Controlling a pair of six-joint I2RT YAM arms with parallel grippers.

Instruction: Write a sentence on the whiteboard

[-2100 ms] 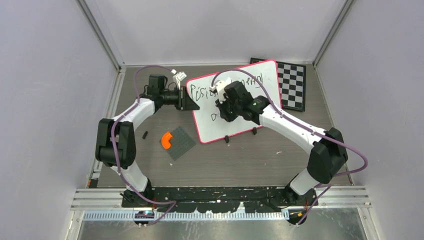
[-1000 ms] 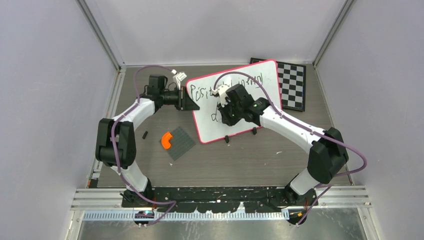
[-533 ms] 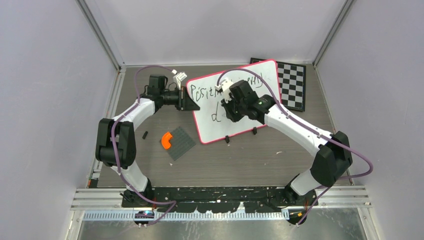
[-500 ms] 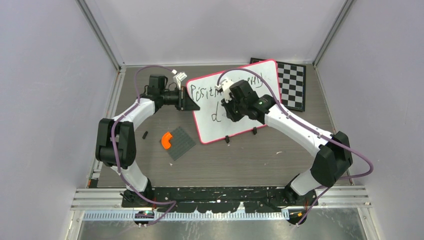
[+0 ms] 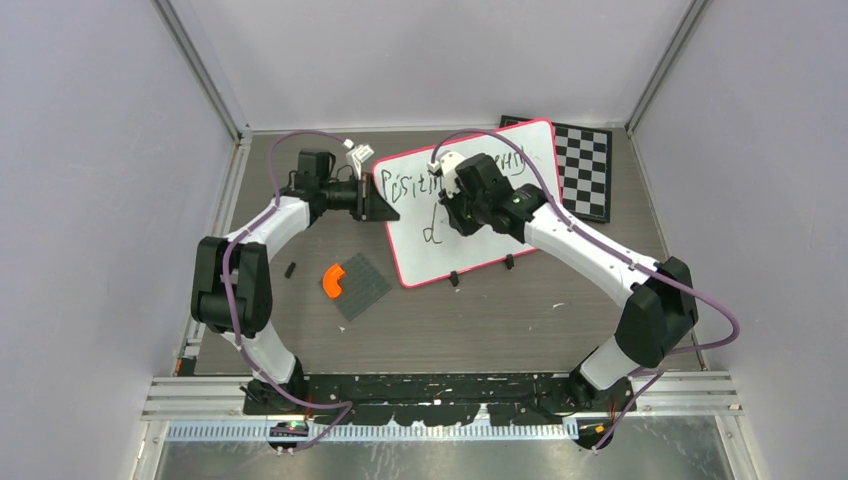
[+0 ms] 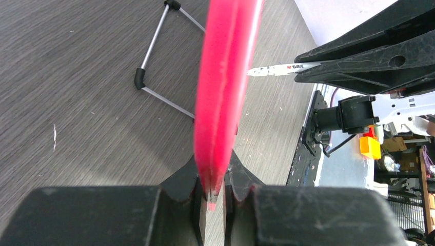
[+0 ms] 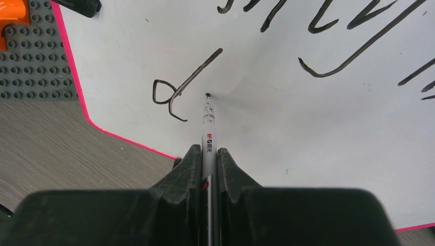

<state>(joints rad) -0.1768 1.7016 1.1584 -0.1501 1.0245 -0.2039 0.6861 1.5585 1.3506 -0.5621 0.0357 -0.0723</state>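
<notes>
**Marker tip on the board, just beside a letter "d"**

Nearest to the arm bases, on the wooden table (image 5: 480, 320), lies a dark grey studded plate (image 5: 362, 287) with an orange piece (image 5: 333, 281) on its left corner. A small black object (image 5: 290, 269) lies apart, to the left of it.

Behind the plate is the whiteboard (image 5: 455, 258), at the middle of the table and turned a little. Its two black feet (image 5: 453, 279) are at the near edge. The left gripper (image 6: 211, 192) is closed on the pink rim at the left side of the board, and the rim sits between its fingers. The right gripper (image 7: 208, 154) is over the white surface and is clamped on a thin marker (image 7: 208, 128). The tip of the marker meets its own shadow on the board, just to the right of a single letter "d" (image 7: 177, 95).

Farther up the board runs the sentence (image 5: 405, 187), one long line of black letters. The right arm hides the middle of it.

Farthest away, a black-and-white chessboard (image 5: 587, 170) lies partly under the far right corner of the board.
</notes>
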